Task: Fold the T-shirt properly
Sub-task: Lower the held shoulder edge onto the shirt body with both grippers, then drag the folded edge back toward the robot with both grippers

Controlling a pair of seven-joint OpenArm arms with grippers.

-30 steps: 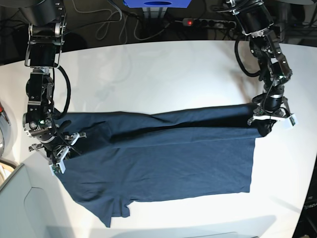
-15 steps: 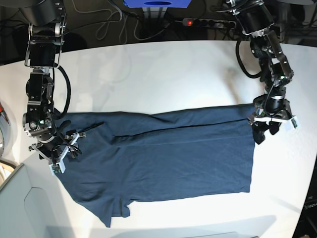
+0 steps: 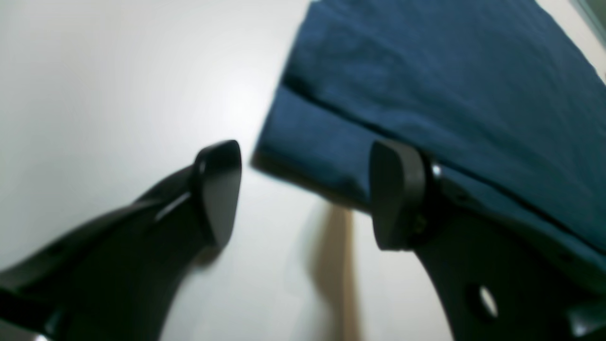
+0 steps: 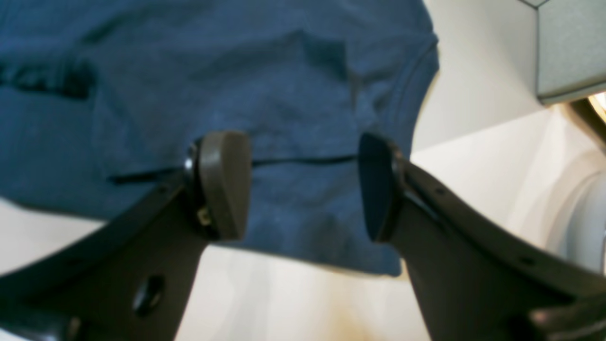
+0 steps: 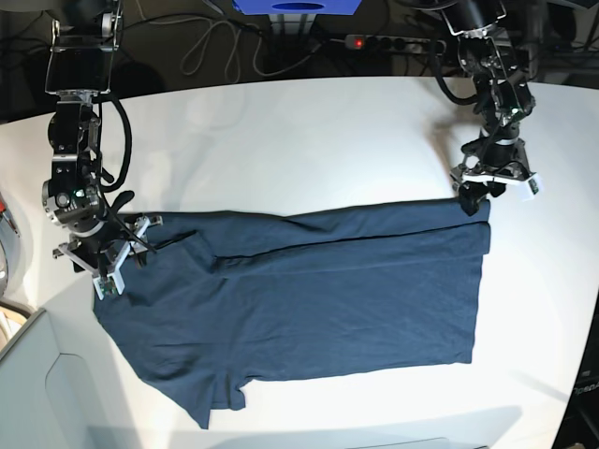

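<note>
Navy cotton T-shirt (image 5: 309, 299) is shown spread flat on the white table (image 5: 309, 140), one lengthwise fold made; left gripper (image 5: 494, 187) and right gripper (image 5: 108, 262) are held spread, nothing pinched. The fold may be dragged askew if one layer is caught.

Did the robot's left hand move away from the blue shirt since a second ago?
Yes. In the base view the left gripper has let go and moved up toward the far table edge, off the T-shirt corner it pinched.
</note>
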